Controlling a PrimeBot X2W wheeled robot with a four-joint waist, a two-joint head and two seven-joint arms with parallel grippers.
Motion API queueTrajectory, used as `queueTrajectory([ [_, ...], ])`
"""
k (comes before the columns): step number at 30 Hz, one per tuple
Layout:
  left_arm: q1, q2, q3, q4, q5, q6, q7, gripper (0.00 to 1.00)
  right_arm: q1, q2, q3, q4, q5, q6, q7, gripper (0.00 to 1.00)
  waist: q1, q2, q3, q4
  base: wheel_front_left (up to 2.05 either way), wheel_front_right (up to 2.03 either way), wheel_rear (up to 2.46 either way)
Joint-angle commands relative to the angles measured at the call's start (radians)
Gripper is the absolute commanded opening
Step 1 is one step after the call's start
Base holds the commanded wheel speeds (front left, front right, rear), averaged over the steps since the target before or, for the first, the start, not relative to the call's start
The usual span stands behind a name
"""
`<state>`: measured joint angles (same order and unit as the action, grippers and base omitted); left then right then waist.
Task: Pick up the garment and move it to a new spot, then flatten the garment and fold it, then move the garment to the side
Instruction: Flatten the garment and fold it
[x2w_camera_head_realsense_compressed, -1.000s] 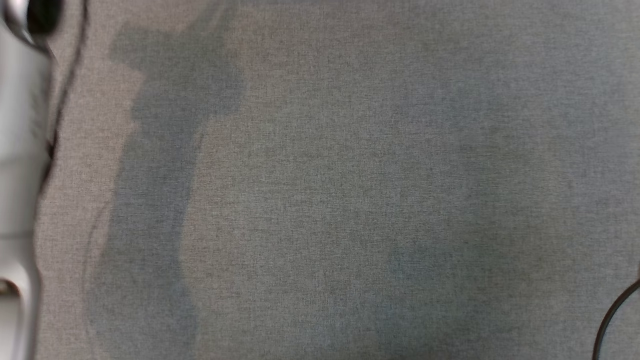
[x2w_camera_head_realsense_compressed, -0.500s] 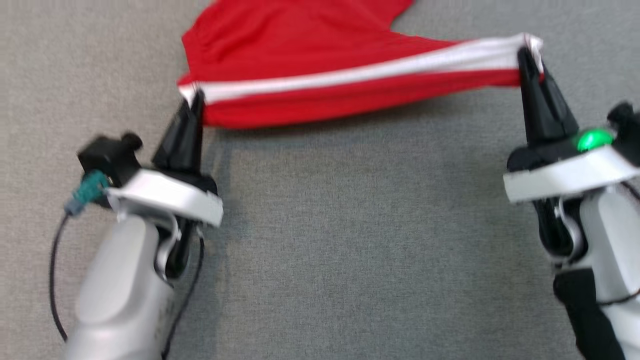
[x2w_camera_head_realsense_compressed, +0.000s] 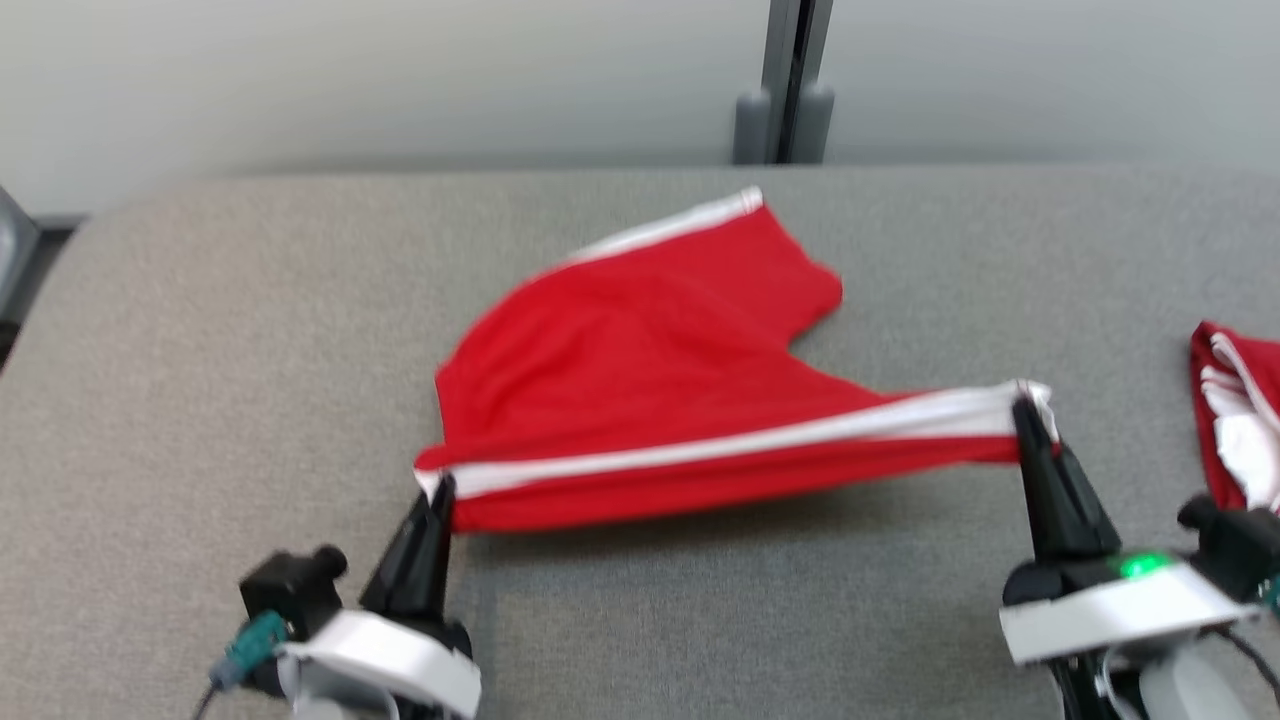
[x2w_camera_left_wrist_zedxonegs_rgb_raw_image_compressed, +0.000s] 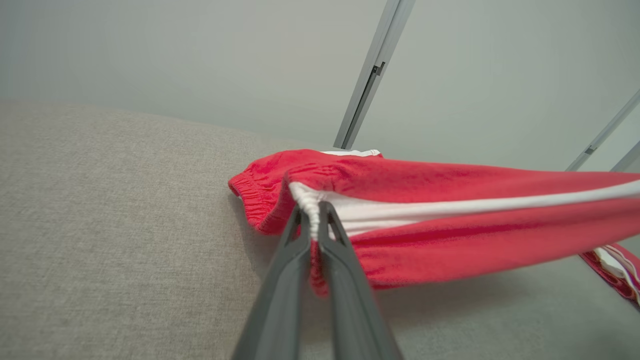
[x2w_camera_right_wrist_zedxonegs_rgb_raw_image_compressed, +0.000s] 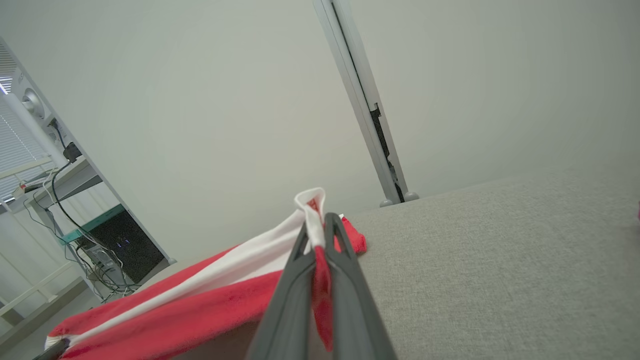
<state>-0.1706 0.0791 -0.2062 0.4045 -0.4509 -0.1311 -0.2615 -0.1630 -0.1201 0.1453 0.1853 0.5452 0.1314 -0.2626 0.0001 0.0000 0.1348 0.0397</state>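
Observation:
The garment is a pair of red shorts with white side stripes, lying partly on the grey table. Its near edge is stretched taut above the table between my two grippers. My left gripper is shut on the waistband end at the lower left; in the left wrist view the fingers pinch the white stripe of the garment. My right gripper is shut on the other end at the right; the right wrist view shows the garment clamped between the fingers.
A second red and white cloth lies at the table's right edge. Behind the table's far edge stands a pale wall with a grey post. A desk with cables and a computer stands off to one side.
The head camera has tilted up, from bare table to the garment and the far wall. Both grippers keep hold of the stretched edge.

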Motion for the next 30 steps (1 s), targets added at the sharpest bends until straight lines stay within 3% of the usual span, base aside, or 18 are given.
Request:
queueTrajectory([
  [1,0.055,0.008,0.005,-0.008,0.008,0.001,-0.005,0.0,0.062,0.004,-0.032,-0.016,0.023,-0.002,-0.003,0.0,-0.0001,0.0,-0.109,0.007,0.0,0.0,0.0],
  [8,0.159,0.001,-0.02,-0.057,0.008,0.001,-0.005,0.0,0.164,0.017,-0.013,-0.053,0.035,-0.002,-0.003,0.0,-0.0001,0.0,-0.151,0.005,0.0,0.0,0.0],
  [14,0.144,-0.002,-0.027,-0.075,0.015,0.001,-0.005,0.0,0.141,0.017,-0.008,-0.042,0.023,-0.001,-0.003,0.0,-0.0001,0.0,-0.126,0.028,0.0,0.0,0.0],
  [19,0.05,-0.007,-0.049,-0.054,0.016,0.001,-0.005,0.0,0.028,0.004,0.0,0.032,0.011,-0.001,-0.003,0.0,-0.0001,0.0,-0.06,0.061,0.0,0.0,0.0],
  [30,-0.2,-0.022,-0.08,0.111,0.027,0.001,-0.004,0.0,-0.346,-0.047,0.053,0.35,-0.065,-0.001,0.005,0.0,-0.0001,0.0,0.094,0.126,0.0,0.0,0.0],
])
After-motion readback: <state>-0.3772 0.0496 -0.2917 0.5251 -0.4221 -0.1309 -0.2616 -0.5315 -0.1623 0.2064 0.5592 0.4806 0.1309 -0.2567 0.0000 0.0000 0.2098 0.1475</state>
